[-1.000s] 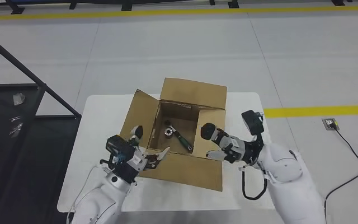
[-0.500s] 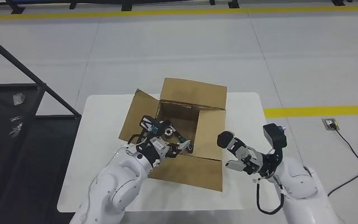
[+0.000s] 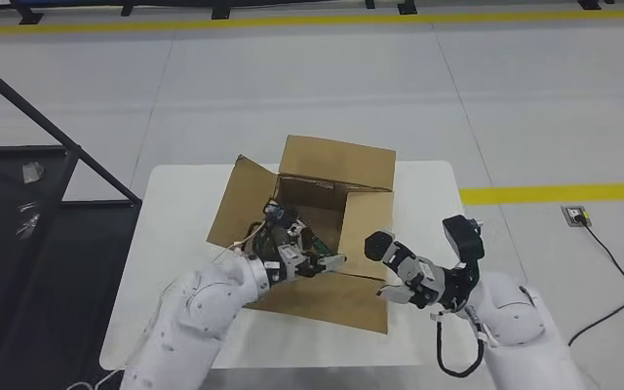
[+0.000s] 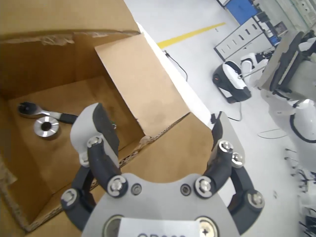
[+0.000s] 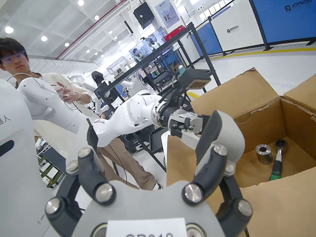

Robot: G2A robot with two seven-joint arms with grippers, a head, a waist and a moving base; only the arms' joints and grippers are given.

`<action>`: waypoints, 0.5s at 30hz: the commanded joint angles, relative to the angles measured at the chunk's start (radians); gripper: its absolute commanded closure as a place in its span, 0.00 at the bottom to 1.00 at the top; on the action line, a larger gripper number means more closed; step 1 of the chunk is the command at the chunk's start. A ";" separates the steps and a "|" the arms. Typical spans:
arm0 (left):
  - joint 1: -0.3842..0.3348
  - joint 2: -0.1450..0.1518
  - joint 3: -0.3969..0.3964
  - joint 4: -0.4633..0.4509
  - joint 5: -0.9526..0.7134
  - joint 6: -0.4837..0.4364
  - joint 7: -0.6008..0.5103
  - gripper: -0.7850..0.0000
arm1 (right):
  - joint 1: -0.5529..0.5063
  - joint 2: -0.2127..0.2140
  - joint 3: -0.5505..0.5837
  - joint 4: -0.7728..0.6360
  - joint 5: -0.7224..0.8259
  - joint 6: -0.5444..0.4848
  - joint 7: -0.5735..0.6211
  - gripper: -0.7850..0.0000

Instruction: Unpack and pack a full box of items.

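Wide-open right gripper [image 3: 382, 265], empty, just outside the right flap of the cardboard box [image 3: 336, 156]; wide-open left gripper [image 4: 158, 122], empty, above the box's near edge; farther in, on the box floor, ratchet wrench [image 4: 49, 113] just beside steel socket [image 4: 46, 127].

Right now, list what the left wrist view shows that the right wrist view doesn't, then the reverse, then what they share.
Left wrist view alone: a black cable lying on the floor beyond the table.
Right wrist view alone: the open right hand and a black rack behind the box.
Shared: the cardboard box, the ratchet wrench on its floor, the steel cylinder beside the wrench, and the open left hand above the box.
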 commanded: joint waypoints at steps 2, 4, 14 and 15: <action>-0.087 -0.015 0.056 0.135 -0.085 0.014 -0.066 0.00 | -0.032 0.007 0.028 -0.006 0.000 -0.010 -0.023 0.00; -0.140 -0.027 0.096 0.220 -0.127 0.023 -0.105 0.00 | -0.058 0.012 0.045 -0.013 -0.001 -0.016 -0.037 0.00; -0.343 -0.103 0.232 0.605 -0.403 -0.074 -0.140 0.00 | -0.101 0.030 0.064 -0.026 -0.010 -0.023 -0.076 0.00; -0.355 -0.110 0.243 0.629 -0.418 -0.092 -0.139 0.00 | -0.100 0.031 0.063 -0.026 -0.011 -0.023 -0.078 0.00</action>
